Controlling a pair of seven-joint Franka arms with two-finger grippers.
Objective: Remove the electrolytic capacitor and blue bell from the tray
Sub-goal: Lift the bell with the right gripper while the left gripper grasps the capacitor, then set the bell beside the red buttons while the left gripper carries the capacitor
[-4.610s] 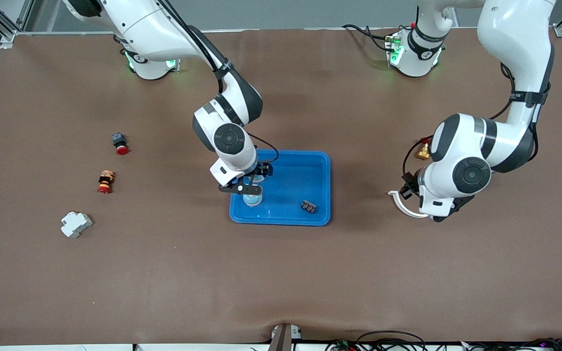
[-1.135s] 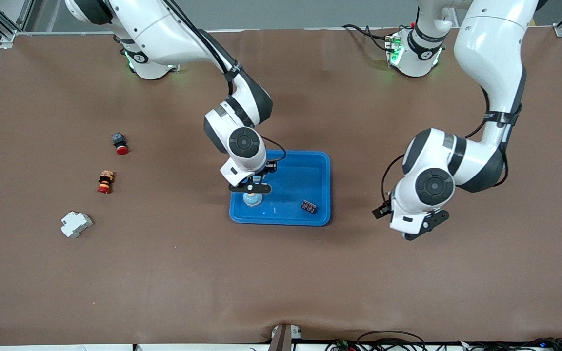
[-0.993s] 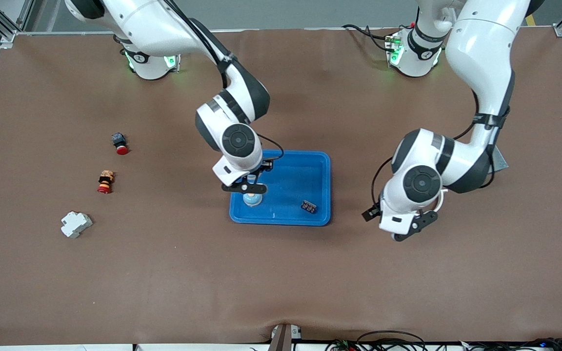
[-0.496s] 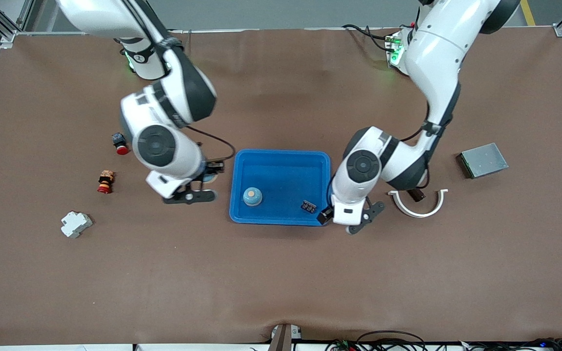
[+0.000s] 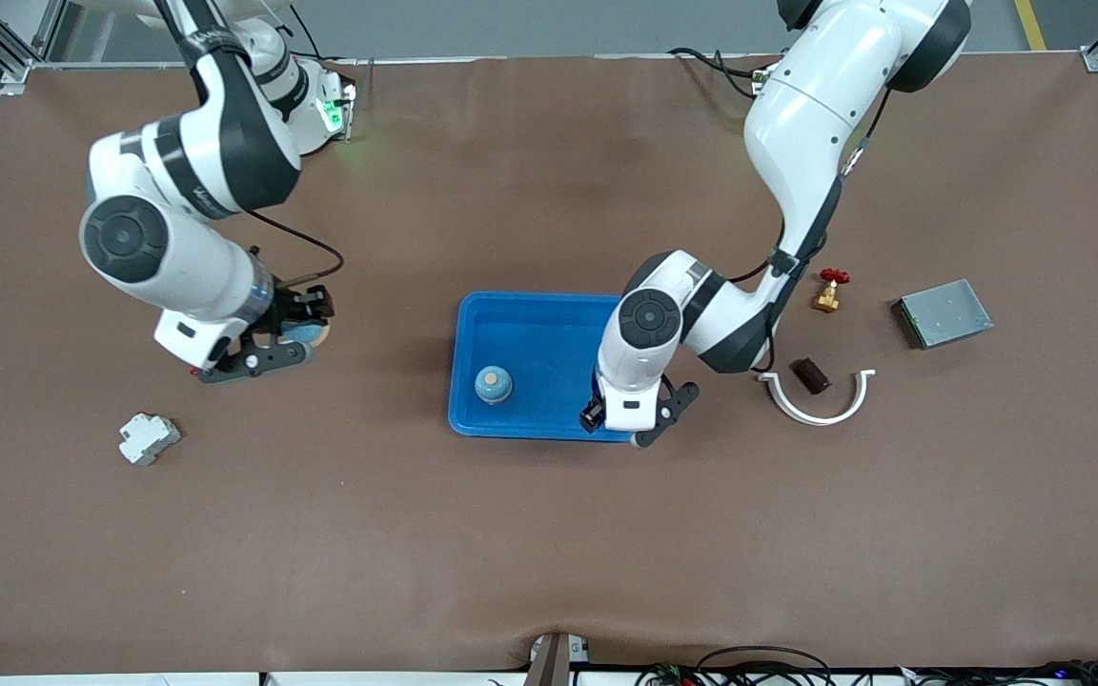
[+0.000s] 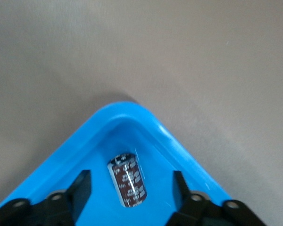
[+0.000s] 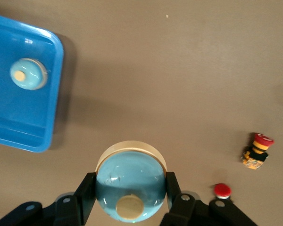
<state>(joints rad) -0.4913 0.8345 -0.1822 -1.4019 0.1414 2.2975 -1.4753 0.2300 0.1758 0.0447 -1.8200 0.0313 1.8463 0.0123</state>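
The capacitor (image 6: 129,186) lies on its side in a corner of the tray (image 6: 61,162), directly under the left gripper (image 6: 131,188), whose open fingers straddle it across its long axis. The right gripper (image 7: 130,190), over bare bench well clear of the tray, is clamped on a blue bell (image 7: 130,188); another bell (image 5: 493,383) sits in the tray.

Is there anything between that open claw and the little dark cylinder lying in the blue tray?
Nothing visible. The left gripper hangs over a corner of the tray, fingers open to either side of the electrolytic capacitor, with only bare tray floor around it.
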